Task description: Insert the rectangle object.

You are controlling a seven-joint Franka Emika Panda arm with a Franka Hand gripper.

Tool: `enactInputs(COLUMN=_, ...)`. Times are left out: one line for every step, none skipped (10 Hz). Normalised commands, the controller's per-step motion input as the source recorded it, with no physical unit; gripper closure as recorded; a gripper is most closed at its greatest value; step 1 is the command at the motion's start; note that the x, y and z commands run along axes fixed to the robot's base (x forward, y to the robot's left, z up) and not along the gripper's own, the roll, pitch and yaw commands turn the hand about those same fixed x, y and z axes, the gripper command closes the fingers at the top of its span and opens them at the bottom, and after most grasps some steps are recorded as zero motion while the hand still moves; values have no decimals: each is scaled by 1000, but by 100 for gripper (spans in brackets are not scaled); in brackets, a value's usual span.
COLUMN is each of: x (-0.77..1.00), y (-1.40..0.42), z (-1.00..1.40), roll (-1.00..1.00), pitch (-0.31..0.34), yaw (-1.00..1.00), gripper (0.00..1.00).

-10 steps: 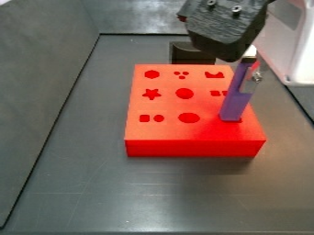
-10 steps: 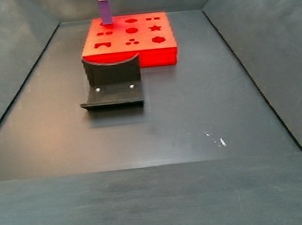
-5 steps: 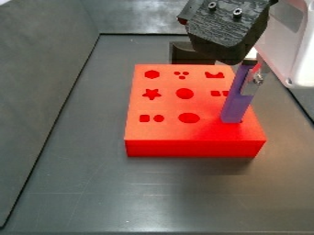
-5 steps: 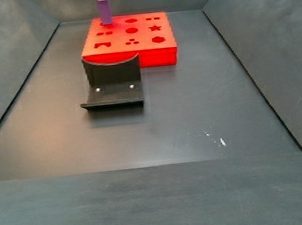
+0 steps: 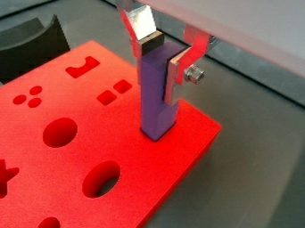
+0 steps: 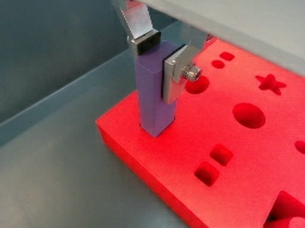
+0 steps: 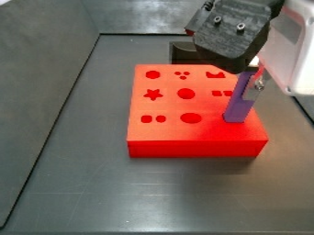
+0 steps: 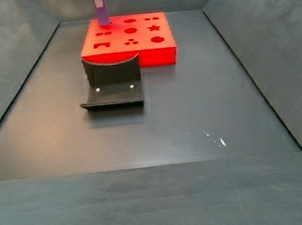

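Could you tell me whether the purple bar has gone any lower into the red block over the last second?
Yes. In a side view the purple bar, held by the claw, shows less length above the red block than before, so it has sunk.

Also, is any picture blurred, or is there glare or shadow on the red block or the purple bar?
In both wrist views the purple bar and gripper look sharp, with a bright sheen on one silver finger. In a side view the red block is evenly lit, without glare. In a side view the bar is small and cut off at the frame edge.
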Motion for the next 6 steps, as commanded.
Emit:
enactInputs(x=111, y=0, z=-657, roll=80, pitch=153, yaw=-286, gripper=100)
enactInputs(x=171, y=0, z=-803, roll=0, pitch=194, yaw=-237, gripper=100)
enactInputs(x=137, y=0, z=-823, roll=-23, pitch=164, yaw=-226, gripper=100)
enactInputs(x=163, y=0, z=-811, roll=-51, pitch=139, yaw=-209, gripper=100)
enactInputs(x=134, y=0, z=-331, roll=0, pitch=83, yaw=-74, gripper=100)
enactInputs(x=0, y=0, z=0, roll=0, pitch=0, yaw=0, gripper=100)
